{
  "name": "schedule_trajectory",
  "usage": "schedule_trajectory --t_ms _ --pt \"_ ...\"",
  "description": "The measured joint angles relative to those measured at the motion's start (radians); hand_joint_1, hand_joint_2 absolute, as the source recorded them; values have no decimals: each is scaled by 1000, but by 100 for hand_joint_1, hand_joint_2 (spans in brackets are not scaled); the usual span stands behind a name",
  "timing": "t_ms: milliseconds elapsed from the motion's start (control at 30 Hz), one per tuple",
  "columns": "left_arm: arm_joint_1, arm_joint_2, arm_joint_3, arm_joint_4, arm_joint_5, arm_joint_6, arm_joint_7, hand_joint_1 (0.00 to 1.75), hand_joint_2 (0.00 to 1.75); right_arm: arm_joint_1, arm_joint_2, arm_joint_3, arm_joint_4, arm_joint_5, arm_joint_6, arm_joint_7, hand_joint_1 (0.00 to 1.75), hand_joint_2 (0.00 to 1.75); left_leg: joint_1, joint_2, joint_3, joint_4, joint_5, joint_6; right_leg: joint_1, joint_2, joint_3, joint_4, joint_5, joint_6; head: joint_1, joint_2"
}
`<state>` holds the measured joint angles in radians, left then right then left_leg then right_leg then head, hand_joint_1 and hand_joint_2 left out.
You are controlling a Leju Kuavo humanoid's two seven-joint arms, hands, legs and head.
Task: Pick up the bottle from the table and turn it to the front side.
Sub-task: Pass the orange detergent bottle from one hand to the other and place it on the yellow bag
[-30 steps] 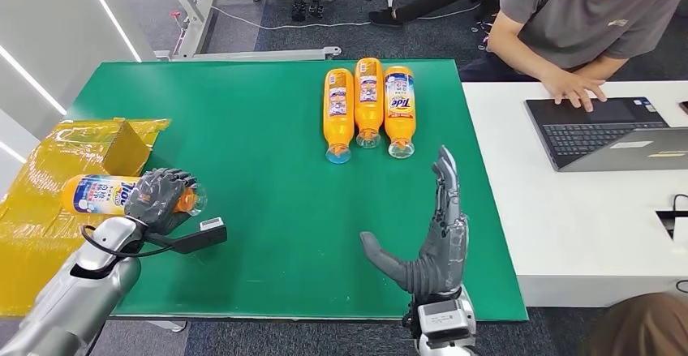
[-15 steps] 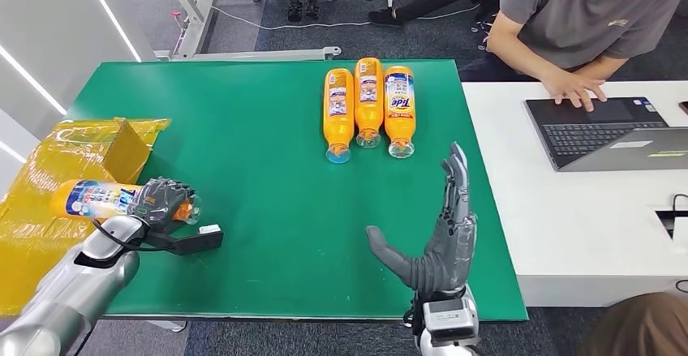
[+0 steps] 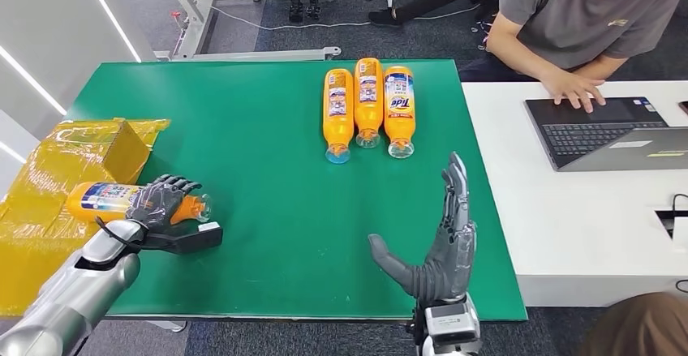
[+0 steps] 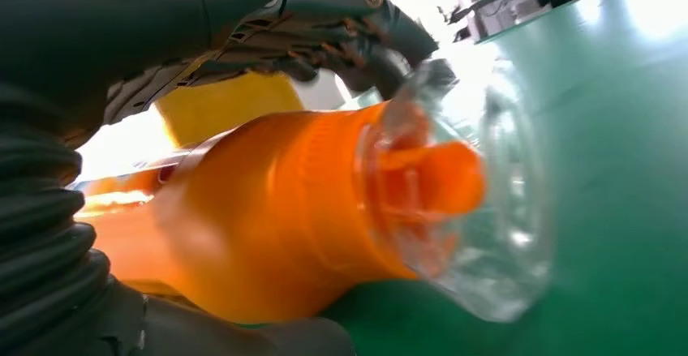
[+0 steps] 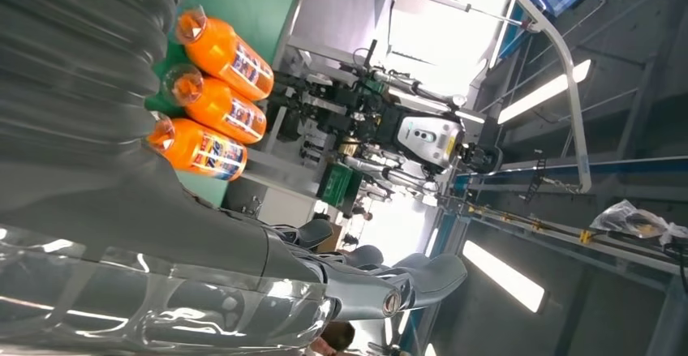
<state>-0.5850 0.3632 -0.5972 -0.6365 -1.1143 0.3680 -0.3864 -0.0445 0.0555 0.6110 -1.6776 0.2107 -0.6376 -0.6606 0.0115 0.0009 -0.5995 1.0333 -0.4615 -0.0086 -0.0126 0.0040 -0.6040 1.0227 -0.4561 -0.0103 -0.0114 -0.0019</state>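
An orange bottle [image 3: 101,198] with a clear cap lies on its side at the left edge of the green table [image 3: 260,129], its base over the yellow box. My left hand [image 3: 158,202] is open around its neck; the left wrist view shows the orange neck and clear cap [image 4: 454,202] inside the fingers. Three more orange bottles [image 3: 367,100] lie side by side at the far middle of the table, caps toward me, and appear as bottles [image 5: 215,88] in the right wrist view. My right hand [image 3: 438,242] stands open near the table's front edge, fingers straight up, holding nothing.
A yellow wrapped box [image 3: 57,186] sits at the table's left edge. A white table [image 3: 584,218] to the right carries a laptop [image 3: 604,133]; a person [image 3: 584,15] sits there with a hand on it. Another person's head [image 3: 641,323] shows at bottom right.
My left hand has lowered the bottle toward the table and turned it, so the label now faces more away. The right hand has drifted slightly nearer and to the right.
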Motion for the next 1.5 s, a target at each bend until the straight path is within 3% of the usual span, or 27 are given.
schedule_trajectory --t_ms 500,667,800,967,1100,1267,1500 --pt "241 155 151 -332 278 -238 -116 0 175 23 -48 22 20 -54 -5 -22 0 175 0 1 2 -1 0 0 0 1 1 0 -1 -1 0 0" --pt "292 194 192 -415 352 -279 -155 0 175 23 -50 24 26 -54 -7 -22 0 175 0 1 1 -1 0 0 0 0 0 0 -1 -1 0 0" --pt "330 205 242 -519 444 -256 -196 0 175 23 -50 24 25 -39 13 -12 0 175 0 0 1 -1 0 0 0 0 0 0 -1 -1 0 0" --pt "354 168 323 -688 544 -125 -249 0 175 21 -47 24 25 -17 50 4 0 175 0 0 1 0 0 0 0 0 0 0 -1 -1 0 0" --pt "354 118 361 -803 718 -67 -299 0 175 11 -39 24 28 -14 69 11 0 175 0 0 1 0 0 0 0 -1 0 -1 -1 -1 0 0" --pt "353 23 368 -915 938 -62 -313 0 175 3 -35 32 42 -26 72 0 0 175 0 -1 1 0 0 0 0 -1 1 -1 -1 -1 0 0" --pt "378 -125 323 -1008 1093 40 -314 0 175 1 -30 58 59 -42 64 -8 0 175 0 -1 1 0 -1 0 0 -1 1 -1 -1 -1 0 0"
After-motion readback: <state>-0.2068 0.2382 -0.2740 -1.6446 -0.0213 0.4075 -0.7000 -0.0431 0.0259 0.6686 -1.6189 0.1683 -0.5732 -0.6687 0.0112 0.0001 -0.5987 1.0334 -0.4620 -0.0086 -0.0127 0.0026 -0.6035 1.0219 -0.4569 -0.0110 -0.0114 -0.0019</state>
